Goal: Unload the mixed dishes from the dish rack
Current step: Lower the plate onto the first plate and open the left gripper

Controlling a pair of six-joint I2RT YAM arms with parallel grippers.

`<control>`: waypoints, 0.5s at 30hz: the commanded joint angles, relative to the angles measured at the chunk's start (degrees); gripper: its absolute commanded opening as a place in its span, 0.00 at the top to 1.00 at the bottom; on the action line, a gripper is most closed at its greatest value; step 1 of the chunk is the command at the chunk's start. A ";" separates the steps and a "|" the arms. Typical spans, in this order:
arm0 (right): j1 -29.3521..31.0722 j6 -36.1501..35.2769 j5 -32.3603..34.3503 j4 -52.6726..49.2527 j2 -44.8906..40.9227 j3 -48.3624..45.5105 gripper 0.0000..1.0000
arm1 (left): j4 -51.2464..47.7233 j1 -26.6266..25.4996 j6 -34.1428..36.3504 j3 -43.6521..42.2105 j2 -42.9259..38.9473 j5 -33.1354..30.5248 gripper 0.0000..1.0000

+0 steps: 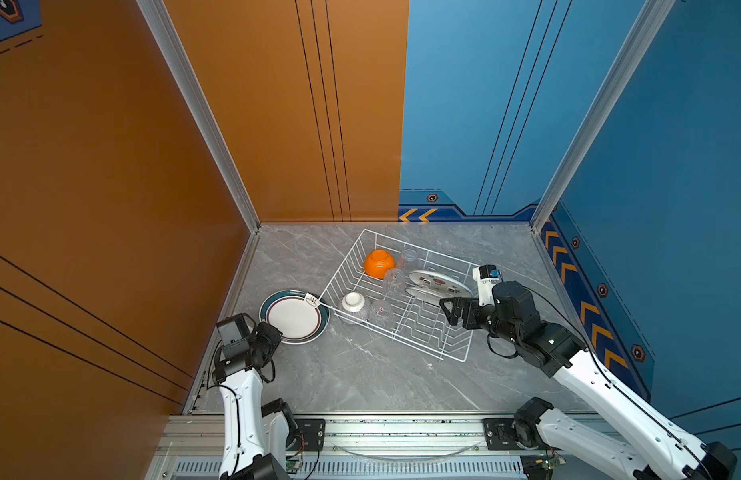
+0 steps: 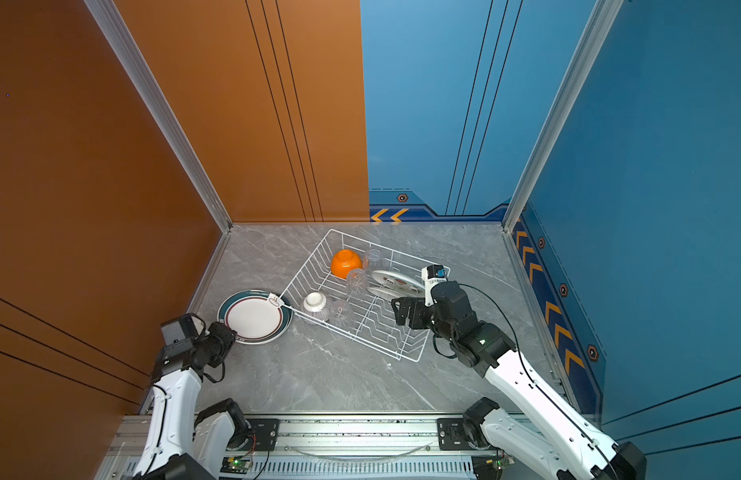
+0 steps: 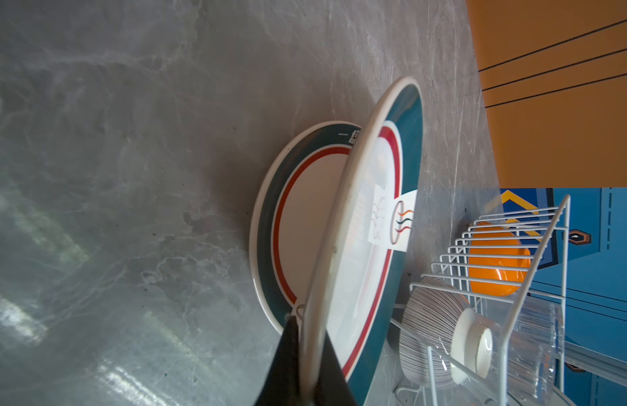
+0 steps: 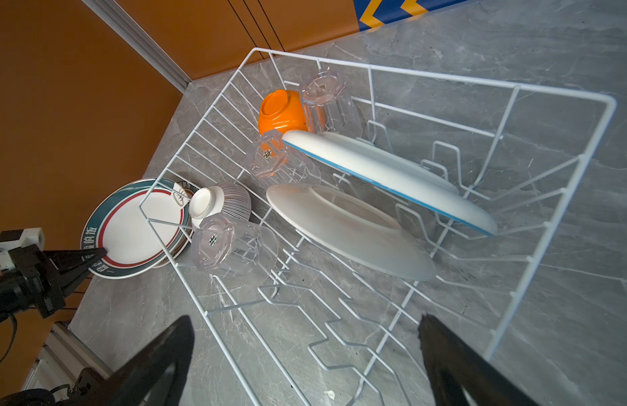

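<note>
The white wire dish rack [image 1: 427, 247] stands skewed on the grey table. Upside down in it are an orange bowl [image 1: 379, 263], a striped bowl [image 1: 353, 305] and three clear glasses [image 1: 393, 280]. Two white plates [image 4: 350, 228] lean in its prongs. Left of the rack, one teal-rimmed plate [image 3: 305, 218] lies on the table. A second teal-rimmed plate [image 3: 361, 225] sits just over it, its rim pinched in my left gripper [image 3: 310, 337]. My right gripper [image 4: 306, 320] hangs open over the rack's near right end with nothing in it.
An orange wall [image 1: 111, 187] runs close along the left, right behind my left arm. A blue wall [image 1: 672, 208] closes the right side. An aluminium rail [image 1: 402, 428] borders the table's front edge. Bare grey table [image 1: 360, 374] lies in front of the rack.
</note>
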 commanded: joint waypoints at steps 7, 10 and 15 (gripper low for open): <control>0.12 -1.89 0.72 -2.45 0.98 0.13 0.00 | 1.92 -1.96 1.15 1.08 3.00 2.77 0.04; 0.11 -2.72 1.43 -4.18 1.16 0.80 0.00 | 0.33 -2.50 1.51 1.57 2.57 2.32 0.02; 0.22 -4.15 3.19 -8.03 2.60 2.78 0.00 | 0.16 -4.08 0.85 0.88 0.35 2.27 0.02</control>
